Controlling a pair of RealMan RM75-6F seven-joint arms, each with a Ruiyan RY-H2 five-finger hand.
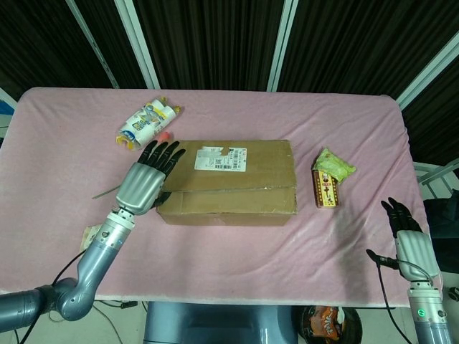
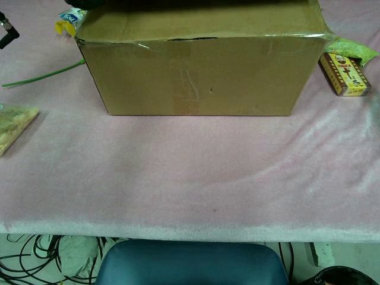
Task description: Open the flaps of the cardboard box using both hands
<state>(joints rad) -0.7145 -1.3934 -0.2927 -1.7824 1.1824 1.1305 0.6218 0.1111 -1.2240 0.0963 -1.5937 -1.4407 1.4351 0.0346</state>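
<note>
The brown cardboard box [image 1: 229, 180] sits mid-table with its top flaps closed and a white label on top; the chest view shows its front wall [image 2: 196, 74]. My left hand [image 1: 148, 180] hovers over the box's left end, fingers spread, fingertips over the top flap's left edge. Whether it touches the cardboard I cannot tell. It holds nothing. My right hand [image 1: 405, 233] hovers at the table's front right corner, fingers apart and empty, well away from the box. Neither hand shows plainly in the chest view.
A white and yellow snack packet [image 1: 147, 122] lies behind the box's left corner. A green flower stem [image 2: 41, 76] lies left of it. A pale bag [image 2: 13, 126] sits front left. A green packet [image 1: 335, 165] and red box [image 1: 325, 189] lie right.
</note>
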